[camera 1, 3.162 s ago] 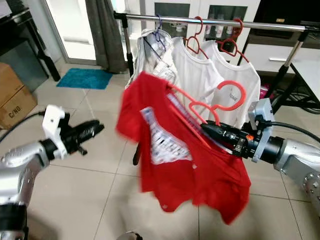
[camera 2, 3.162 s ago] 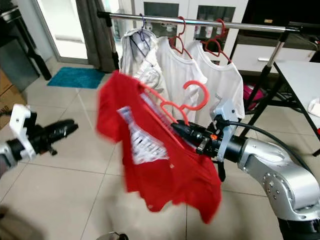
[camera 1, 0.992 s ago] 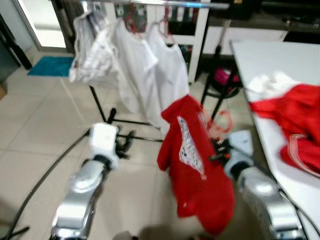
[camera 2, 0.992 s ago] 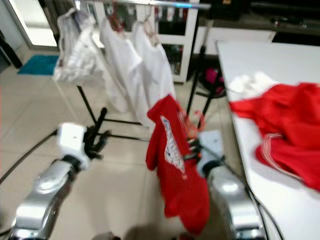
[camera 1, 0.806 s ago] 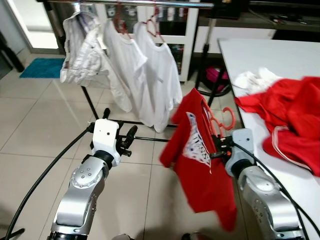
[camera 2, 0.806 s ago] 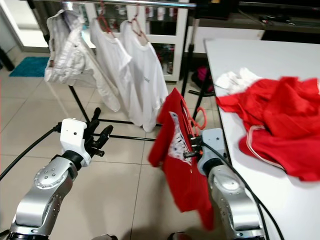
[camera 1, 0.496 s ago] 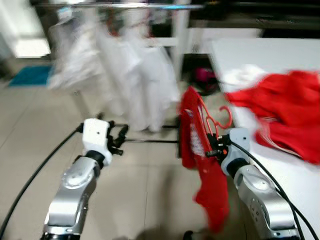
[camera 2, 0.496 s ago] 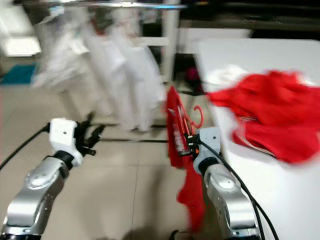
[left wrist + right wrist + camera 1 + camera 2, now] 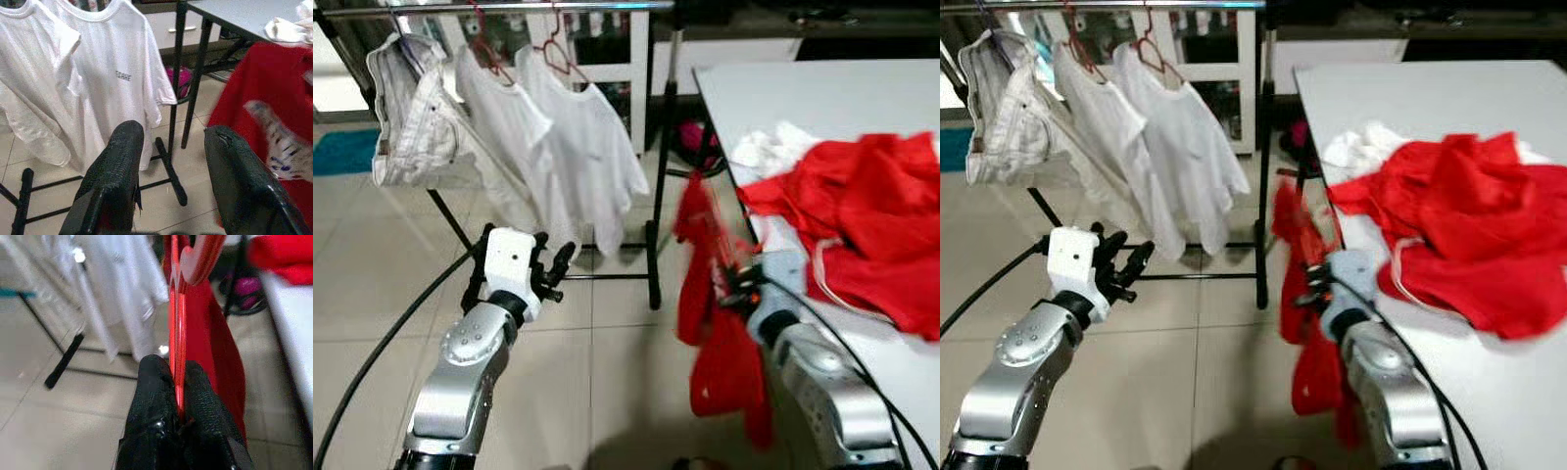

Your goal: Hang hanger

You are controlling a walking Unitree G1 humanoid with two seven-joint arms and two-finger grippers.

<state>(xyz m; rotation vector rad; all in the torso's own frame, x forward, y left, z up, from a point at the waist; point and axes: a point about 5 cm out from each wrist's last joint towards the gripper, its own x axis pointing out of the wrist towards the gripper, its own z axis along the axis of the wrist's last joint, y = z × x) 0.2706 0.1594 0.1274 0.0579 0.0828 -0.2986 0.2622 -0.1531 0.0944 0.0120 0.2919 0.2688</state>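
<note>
Right gripper [image 9: 177, 382], seen in the right wrist view with its two black fingers pinched tight on the thin red plastic hanger [image 9: 176, 323], whose hook curves up at the top centre of that frame. In the left eye view the hanger's red T-shirt [image 9: 720, 323] hangs blurred at centre right, just left of the silver right arm and beside the edge of the white rectangular table [image 9: 803, 93] that takes up the right side of the frame.

A heap of loose red garments [image 9: 862, 225] lies on the table, with a crumpled white cloth [image 9: 769, 152] touching it at its upper left edge.

Left gripper [image 9: 171, 161], in the left wrist view: fingers spread wide with nothing between them. In the left eye view it sits at lower left of centre, pointing toward the clothes rack.

Metal clothes rail [image 9: 509, 8] runs along the top left of the left eye view, on a black-legged stand [image 9: 652, 245]. Two white T-shirts [image 9: 582, 157] hang from it on red hangers, and a pale crumpled garment [image 9: 406, 113] hangs at the far left. A teal mat [image 9: 342, 154] lies on the beige tiled floor [image 9: 372, 323] at the left edge.
</note>
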